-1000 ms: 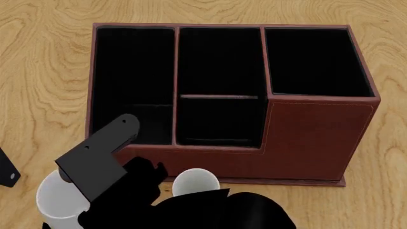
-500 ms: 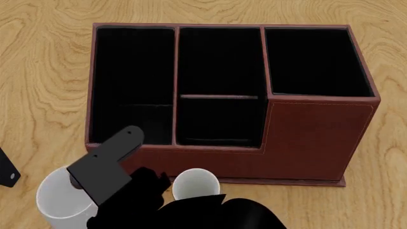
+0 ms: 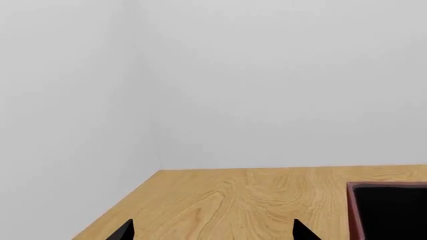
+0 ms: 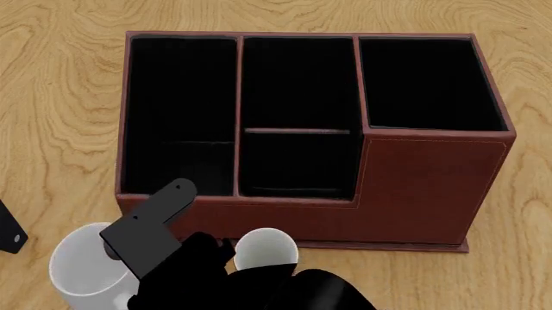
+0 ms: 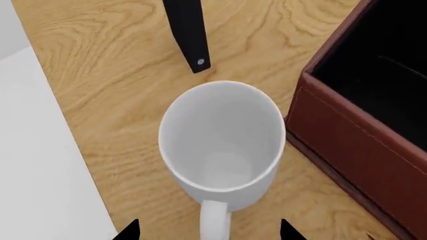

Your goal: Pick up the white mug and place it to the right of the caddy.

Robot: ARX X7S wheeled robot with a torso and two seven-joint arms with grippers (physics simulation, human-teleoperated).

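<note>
The white mug (image 5: pixel 220 140) stands upright on the wooden table beside the caddy's (image 5: pixel 353 135) wall, its loop handle (image 5: pixel 213 222) pointing toward my right gripper (image 5: pixel 208 233). That gripper is open, with the handle between its fingertips (image 5: pixel 130 232), which do not touch it. In the head view the white mug (image 4: pixel 74 274) is at the lower left, partly hidden by my right arm (image 4: pixel 172 258), in front of the reddish-brown caddy (image 4: pixel 431 187). My left gripper (image 3: pixel 213 232) is open over bare table, with a corner of the caddy (image 3: pixel 352 210) beside it.
A smaller mug (image 4: pixel 265 248) with a white inside stands against the caddy's front wall, just right of my right arm. A black part of the left arm (image 4: pixel 10 234) sits at the left edge; the same black strip (image 5: pixel 189 35) lies beyond the white mug.
My right arm has shifted slightly right and lower in the head view, uncovering more of the white mug's rim. The mugs and caddy have not moved.
</note>
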